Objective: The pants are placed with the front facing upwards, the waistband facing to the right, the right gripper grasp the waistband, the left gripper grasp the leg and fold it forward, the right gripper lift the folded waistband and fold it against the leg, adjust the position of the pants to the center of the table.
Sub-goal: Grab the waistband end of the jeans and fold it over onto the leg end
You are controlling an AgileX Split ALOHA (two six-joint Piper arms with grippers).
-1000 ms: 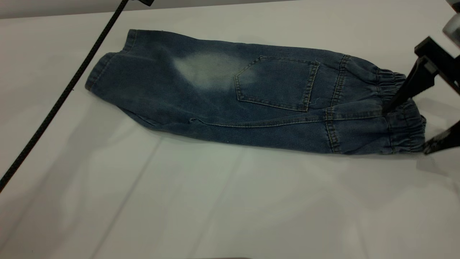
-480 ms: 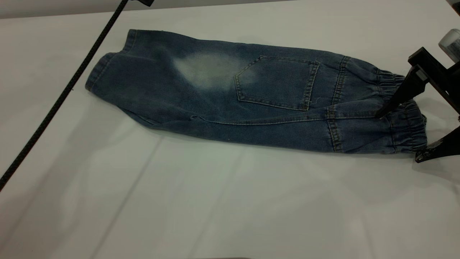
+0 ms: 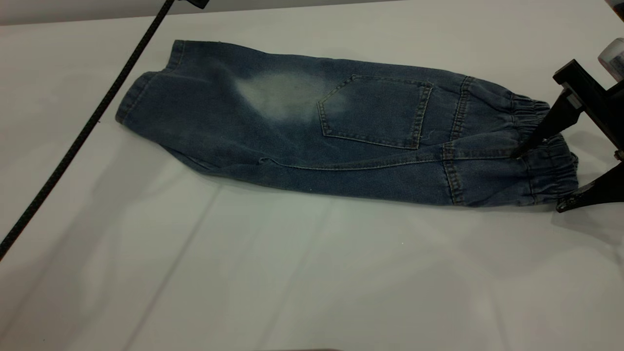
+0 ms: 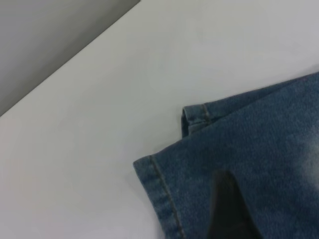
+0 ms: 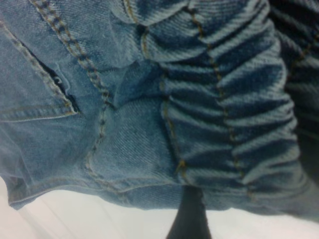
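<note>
We are seeing no readable writing anywhere: the pale grey cylinder [image 3: 615, 57] on the right pincer [image 3: 538, 178] is cut off by the frame edge, its label too small to make out. The pants [image 3: 312, 131] are lying flat on the tabletop [image 3: 292, 282], in its far half, square patch pocket [image 3: 374, 111] up, waistband [image 3: 548, 156] at the right. The right pincer is standing partly open, one finger pressing on top of the waistband, the other resting on the tabletop just past the waistband's near corner.

The right wrist view is giving us the gathered elastic [image 5: 224, 99] and tan stitching close up, with one dark finger [image 5: 189, 214] at its edge.

The left pincer itself is out of the exterior view; only a black braided cable [image 3: 83, 131] is crossing there. The left wrist view is showing the leg hems [image 4: 164, 194] and a dark blurred shape [image 4: 227, 209] over the denim, so we cannot tell how that pincer stands.
</note>
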